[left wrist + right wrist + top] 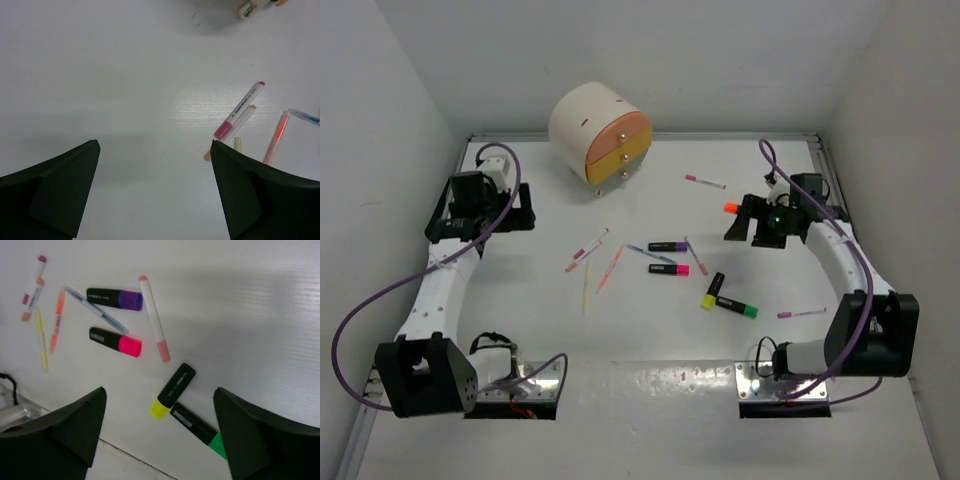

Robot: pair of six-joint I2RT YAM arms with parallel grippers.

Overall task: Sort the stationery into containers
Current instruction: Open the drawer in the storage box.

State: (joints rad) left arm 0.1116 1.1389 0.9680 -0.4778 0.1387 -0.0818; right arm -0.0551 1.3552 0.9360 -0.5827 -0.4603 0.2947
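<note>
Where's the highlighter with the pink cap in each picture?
Top external: the pink-capped highlighter lies mid-table, just below the purple-capped highlighter.
Left wrist: not in it.
Right wrist: left of centre, again under the purple-capped highlighter.
Shared landmark: the blue pen shows in all three.

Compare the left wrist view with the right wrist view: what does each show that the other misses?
Left wrist only: the cabinet foot at the top edge. Right wrist only: the purple-capped highlighter, pink-capped highlighter, yellow-capped highlighter, green-capped highlighter and a pink-ended white pen. Both: the pink-capped marker, orange pen, yellow pen and blue pen.
</note>
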